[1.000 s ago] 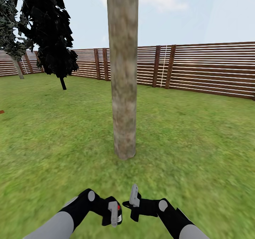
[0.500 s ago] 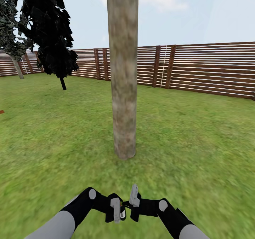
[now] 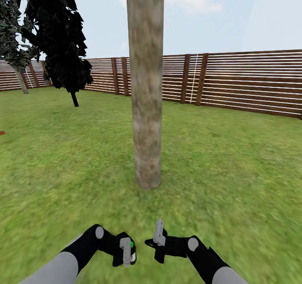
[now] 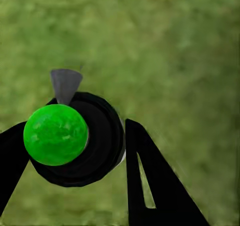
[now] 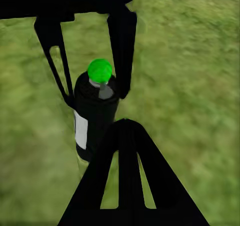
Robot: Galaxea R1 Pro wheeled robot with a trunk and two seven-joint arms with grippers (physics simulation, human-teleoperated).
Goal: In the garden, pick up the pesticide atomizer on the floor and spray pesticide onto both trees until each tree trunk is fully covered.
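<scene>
A thick mottled grey-brown tree trunk [image 3: 146, 107] rises from the grass straight ahead, its crown cut off above. Low in front of me, my left gripper [image 3: 126, 252] is shut on the pesticide atomizer [image 3: 131, 250], a black bottle with a white label [image 5: 95, 116]. From above, its round green top [image 4: 55, 134] and grey nozzle [image 4: 65, 84] sit between the black fingers [image 4: 145, 176]. My right gripper [image 3: 158, 233] is shut and empty, just right of the bottle, its fingers [image 5: 125, 151] meeting at a point. The second tree and any pesticide specks are out of view.
Green lawn [image 3: 235, 162] spreads all around the trunk. A reddish-brown slat fence [image 3: 243, 80] closes the back. A dark cypress-like tree [image 3: 58, 36] stands back left, with a thin pale leaning trunk [image 3: 21, 81] beyond it. A small reddish thing [image 3: 2, 132] lies at the left edge.
My left gripper carried the atomizer right, close to the right gripper, then back left and lower. A red spot showed on the bottle before; its green top shows now. The right arm stayed still.
</scene>
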